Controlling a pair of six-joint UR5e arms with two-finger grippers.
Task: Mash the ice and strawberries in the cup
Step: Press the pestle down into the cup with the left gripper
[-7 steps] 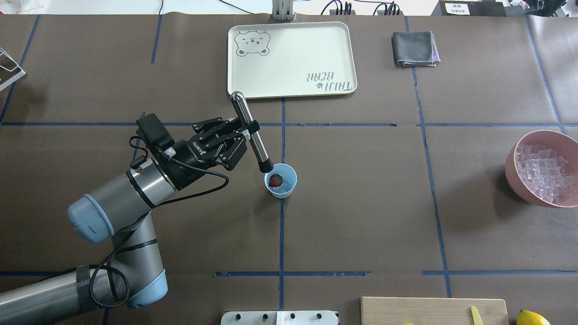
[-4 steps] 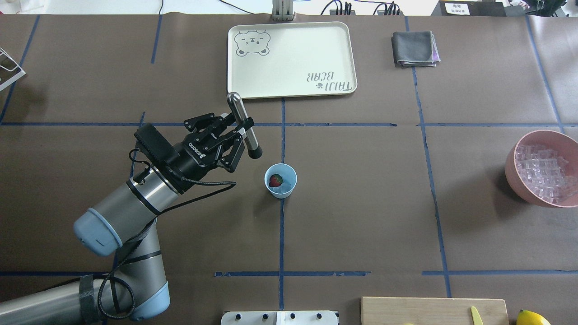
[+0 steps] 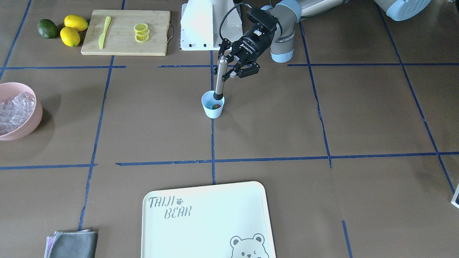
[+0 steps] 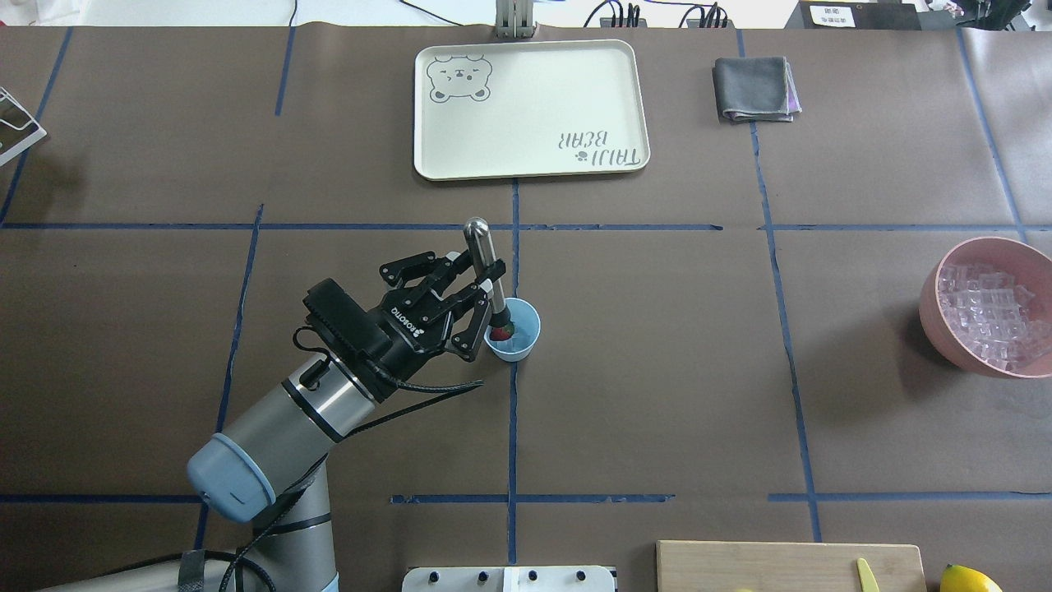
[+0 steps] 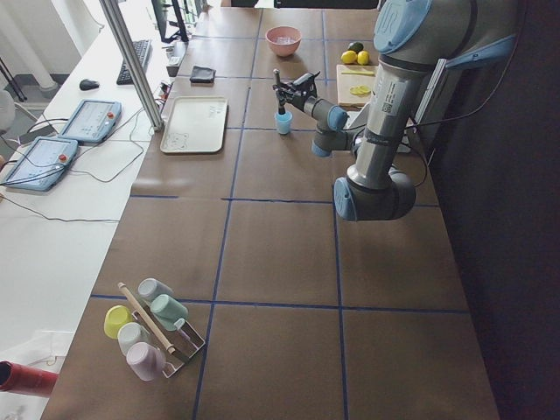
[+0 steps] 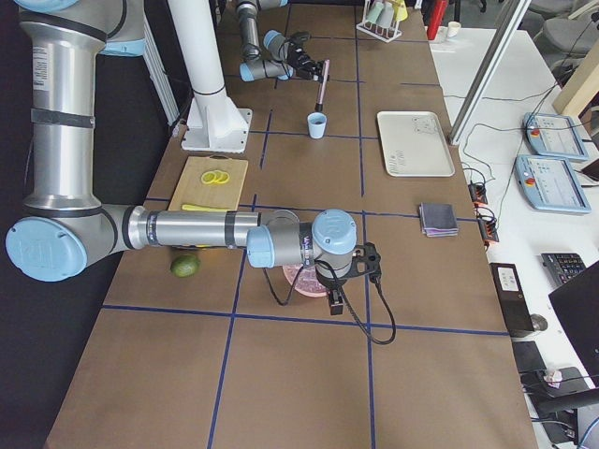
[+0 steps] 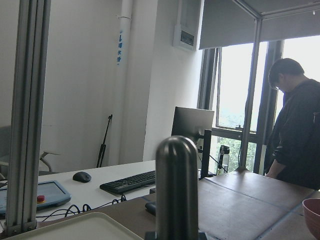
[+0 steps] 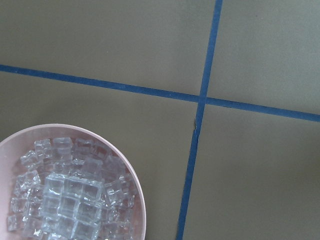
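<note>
Closest to the base: left gripper (image 4: 486, 286), fingers clamped around the middle of a steel pestle (image 4: 481, 251), held near upright, presumably to press straight down. Just beyond: black tip down inside the cup (image 4: 526, 333), on or just above the strawberry (image 3: 216, 106) at the bottom; mashing apparently barely begun, no ice made out in there. Off to the right: ice (image 4: 986, 308) heaped in a pink bowl (image 4: 930, 300), right gripper (image 6: 333, 281) above it, probably to fetch cubes; fingers wide open. Farthest: tray (image 4: 534, 107).

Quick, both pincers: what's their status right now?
Left pincer: shut on the metal muddler, tip in the cup.
Right pincer: wide open, above the ice bowl.
</note>
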